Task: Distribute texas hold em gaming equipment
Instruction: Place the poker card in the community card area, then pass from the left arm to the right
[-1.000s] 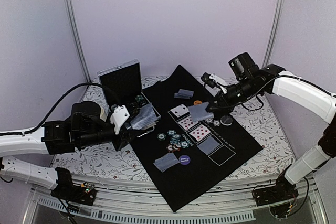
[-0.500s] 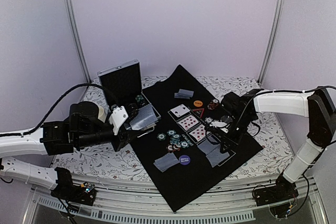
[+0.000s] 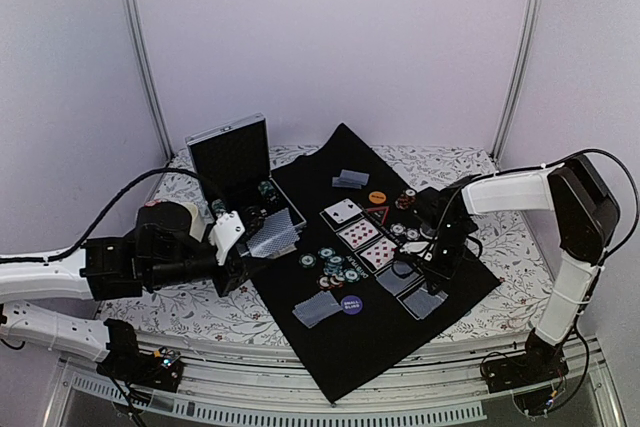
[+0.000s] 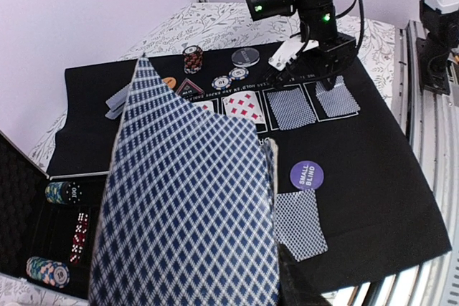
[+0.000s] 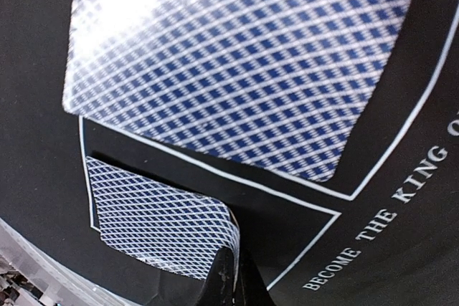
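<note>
1. The black mat (image 3: 330, 357) fills the centre of the top view, with its row of white rectangles running down toward the lower right. The three upper rectangles hold face-up cards (image 3: 358, 234), and the fourth holds a face-down card (image 3: 400, 276).
2. The right gripper (image 5: 231, 277), at the bottom centre of its wrist view, is pinched on one corner of the last card (image 5: 150, 216). That card lies face down inside the fifth rectangle, its gripped corner slightly raised and not yet let go.
3. The left gripper (image 3: 245, 247), at centre left of the top view, is clamped on the deck (image 4: 186, 198). It holds the deck tilted above the mat's left edge, in front of the open silver case (image 3: 232, 152).
4. Already laid out on the mat:
   - a face-down pair (image 3: 317, 309) at lower centre, beside the purple button (image 3: 351, 304)
   - a second pair (image 3: 350, 179) near the top
   - the orange button (image 3: 377, 197) and the red-edged triangle (image 3: 379, 215)
   - a chip cluster (image 3: 335, 265) mid-mat
5. The deal looks nearly complete. What seems left is releasing the last card, setting the deck down, and perhaps sharing out the chip stacks (image 4: 59, 193) in the case.
</note>
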You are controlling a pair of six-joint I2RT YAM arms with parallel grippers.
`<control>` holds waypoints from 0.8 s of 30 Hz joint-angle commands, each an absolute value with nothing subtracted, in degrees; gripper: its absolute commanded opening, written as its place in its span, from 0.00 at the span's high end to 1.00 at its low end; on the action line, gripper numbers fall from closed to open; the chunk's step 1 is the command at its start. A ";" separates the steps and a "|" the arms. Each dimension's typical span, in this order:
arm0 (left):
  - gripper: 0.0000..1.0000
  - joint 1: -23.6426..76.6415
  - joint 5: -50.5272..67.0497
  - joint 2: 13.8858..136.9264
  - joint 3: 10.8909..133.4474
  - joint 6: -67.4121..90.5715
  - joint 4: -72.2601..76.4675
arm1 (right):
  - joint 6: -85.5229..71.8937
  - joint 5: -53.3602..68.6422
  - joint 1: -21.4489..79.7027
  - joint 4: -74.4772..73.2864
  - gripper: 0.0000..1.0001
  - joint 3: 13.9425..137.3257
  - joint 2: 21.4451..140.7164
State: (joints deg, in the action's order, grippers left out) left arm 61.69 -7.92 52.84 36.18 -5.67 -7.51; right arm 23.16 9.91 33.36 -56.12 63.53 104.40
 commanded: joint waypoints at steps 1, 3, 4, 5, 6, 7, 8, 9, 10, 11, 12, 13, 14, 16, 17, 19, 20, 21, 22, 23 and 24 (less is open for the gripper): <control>0.65 61.35 -7.25 51.87 33.83 -2.65 -5.09 | 22.86 5.09 33.22 -55.47 0.96 65.65 106.27; 0.66 61.31 -7.20 51.60 32.80 -1.83 -4.19 | 22.57 4.74 33.22 -55.48 0.93 65.65 106.28; 0.66 61.34 -7.11 51.48 32.29 -1.48 -3.53 | 22.44 4.55 33.23 -55.60 0.89 65.72 106.19; 0.66 61.34 -7.15 51.42 31.61 -1.21 -2.90 | 22.29 4.40 33.22 -55.73 0.84 65.81 106.02; 0.66 61.34 -7.24 51.34 30.93 -0.94 -2.25 | 22.08 4.19 33.22 -55.73 0.73 65.99 105.66; 0.66 61.35 -7.55 51.29 30.27 -0.75 -1.61 | 21.87 4.08 33.18 -55.79 0.66 66.20 105.33; 0.66 61.30 -7.70 51.32 29.65 -0.35 -1.18 | 21.60 3.82 33.27 -55.95 0.59 66.59 104.89; 0.66 61.32 -7.85 51.39 29.05 -0.09 -0.74 | 21.01 3.17 33.23 -56.09 0.54 67.07 104.50; 0.66 61.34 -8.00 51.41 28.53 0.14 -0.31 | 20.59 2.42 33.29 -56.26 0.51 67.64 104.08; 0.66 61.35 -8.16 51.51 28.01 0.50 0.05 | 20.01 1.66 33.31 -56.54 0.48 68.36 103.53; 0.66 61.30 -8.24 51.63 27.57 0.96 0.64 | 19.57 0.66 33.43 -56.68 0.46 68.76 102.89; 0.66 61.30 -8.43 51.78 26.88 1.53 1.52 | 18.72 -0.23 33.68 -56.86 0.45 70.44 102.19; 0.66 61.31 -8.61 51.95 26.32 1.81 2.37 | 18.02 -1.04 34.08 -56.96 0.44 71.82 101.38; 0.66 61.34 -9.07 52.53 24.95 2.67 4.48 | 16.78 -1.38 35.48 -56.04 0.43 74.86 99.22; 0.66 61.35 -9.33 52.93 24.31 2.98 5.61 | 16.45 -0.77 36.58 -54.75 0.42 76.29 97.98; 0.66 61.34 -10.02 54.03 22.90 3.67 8.01 | 15.84 3.15 39.26 -49.89 0.40 78.72 95.18; 0.66 61.28 -10.16 54.50 22.25 3.95 9.33 | 15.30 7.14 40.51 -44.61 0.38 79.19 93.87; 0.66 61.28 -10.24 55.10 21.49 4.14 10.64 | 14.54 12.33 41.77 -38.93 0.33 78.53 92.47; 0.66 61.34 -10.18 55.55 20.99 4.17 11.99 | 13.59 20.05 42.63 -32.69 0.24 77.36 91.25; 0.66 61.35 -10.00 55.99 20.59 4.11 13.13 | 11.03 28.03 43.31 -25.83 0.18 75.35 90.21; 0.66 61.33 -9.95 56.21 20.33 3.86 14.00 | 8.71 35.09 43.66 -18.42 0.13 73.48 89.62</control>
